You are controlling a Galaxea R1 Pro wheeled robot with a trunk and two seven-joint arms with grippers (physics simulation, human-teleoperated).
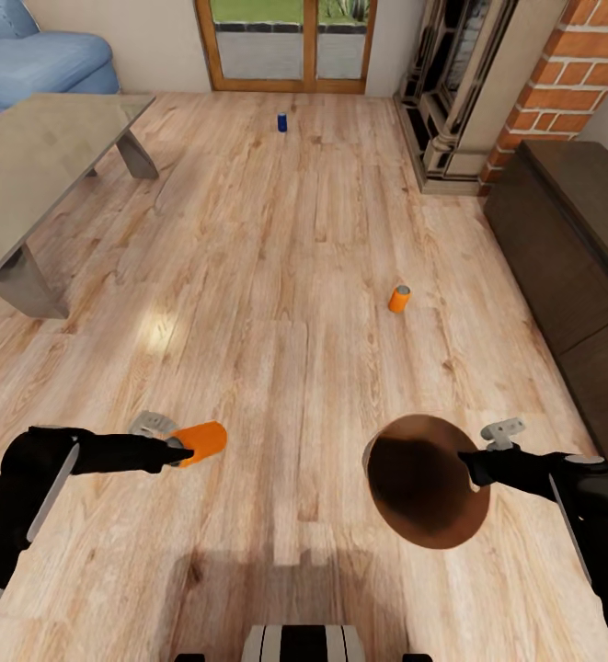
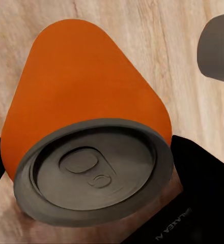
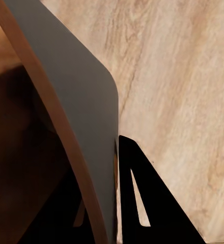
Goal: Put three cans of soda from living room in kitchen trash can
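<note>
Illumination is even, bright and diffuse throughout the head view. A pale glare patch sits on the wood floor (image 1: 156, 329) beside the grey table (image 1: 37, 165). A soft shadow of the robot falls on the floor at the near edge of the view. The bin's interior (image 1: 423, 487) shades dark on one side. Edges stretch with wide-angle distortion. Wrist views render soft at close range; the can top (image 2: 94, 170) is slightly blurred.

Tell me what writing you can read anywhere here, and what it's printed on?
One marking: pale letters on the black left gripper under the held orange can, upside down and cut off, perhaps "GALAXEA", too blurred to be sure.
Can top, bin, other cans: none readable.
</note>
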